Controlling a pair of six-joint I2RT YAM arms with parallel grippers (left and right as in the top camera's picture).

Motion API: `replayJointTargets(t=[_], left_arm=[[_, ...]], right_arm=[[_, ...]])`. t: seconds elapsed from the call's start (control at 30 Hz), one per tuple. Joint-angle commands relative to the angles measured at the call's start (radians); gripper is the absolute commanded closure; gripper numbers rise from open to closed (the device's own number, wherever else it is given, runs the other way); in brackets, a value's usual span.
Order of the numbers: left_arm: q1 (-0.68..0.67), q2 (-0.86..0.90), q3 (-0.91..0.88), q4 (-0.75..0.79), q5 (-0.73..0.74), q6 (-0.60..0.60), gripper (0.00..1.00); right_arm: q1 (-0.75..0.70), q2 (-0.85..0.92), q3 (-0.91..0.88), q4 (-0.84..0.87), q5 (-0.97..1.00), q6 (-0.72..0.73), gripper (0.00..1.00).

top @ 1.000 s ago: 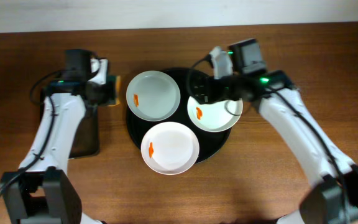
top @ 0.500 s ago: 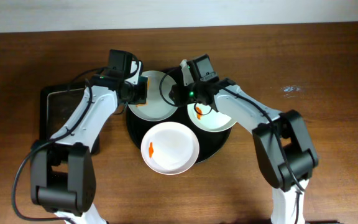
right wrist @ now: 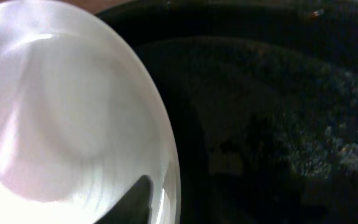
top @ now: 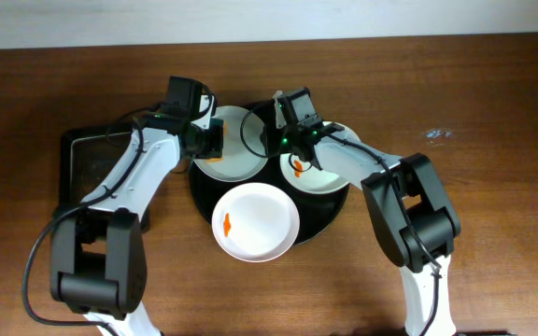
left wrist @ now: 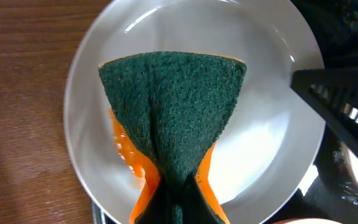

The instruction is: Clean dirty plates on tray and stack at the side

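Three white plates lie on the round black tray [top: 330, 217]: back-left [top: 241, 161], right [top: 325, 177] and front [top: 255, 221]. The right and front ones each show an orange smear. My left gripper [top: 210, 140] is shut on a green and orange sponge [left wrist: 173, 112] held bent over the back-left plate [left wrist: 260, 149], beside an orange smear [left wrist: 120, 146]. My right gripper [top: 272, 142] sits at that plate's right rim. In the right wrist view one dark finger [right wrist: 135, 199] lies over the plate [right wrist: 67, 124] just inside its rim. The other finger is lost against the dark tray [right wrist: 278, 124].
A smaller rectangular black tray [top: 87, 163] lies on the wooden table left of the round tray. Both arms reach in over the back of the round tray, close together. The right gripper's finger shows in the left wrist view [left wrist: 340, 102].
Both arms swung inward from the table's sides to the back-left plate. The left one brought the sponge over the plate. In the last half second they shifted only slightly.
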Motion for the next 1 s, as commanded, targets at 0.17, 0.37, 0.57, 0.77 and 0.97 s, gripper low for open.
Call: replayJointTargets(t=[0.17, 0.37, 0.57, 0.77, 0.97], left_arm=[[-0.021, 0.023, 0.007, 0.01, -0.005, -0.077, 1.0], [-0.025, 0.157, 0.005, 0.046, -0.01, -0.125, 1.0], [-0.024, 0.23, 0.005, 0.0, -0.18, -0.17, 1.0], [-0.025, 0.229, 0.011, -0.08, -0.344, -0.227, 1.0], [-0.026, 0.229, 0.096, -0.178, -0.455, -0.253, 1.0]], right_arm=[[0.003, 0.025, 0.013, -0.012, 0.018, 0.047, 0.92], [0.003, 0.024, 0.013, -0.011, 0.017, 0.046, 0.96], [0.003, 0.024, 0.013, -0.016, 0.017, 0.046, 0.96], [0.003, 0.024, 0.013, -0.026, 0.018, 0.047, 0.96], [0.003, 0.024, 0.013, -0.041, 0.022, 0.047, 0.96]])
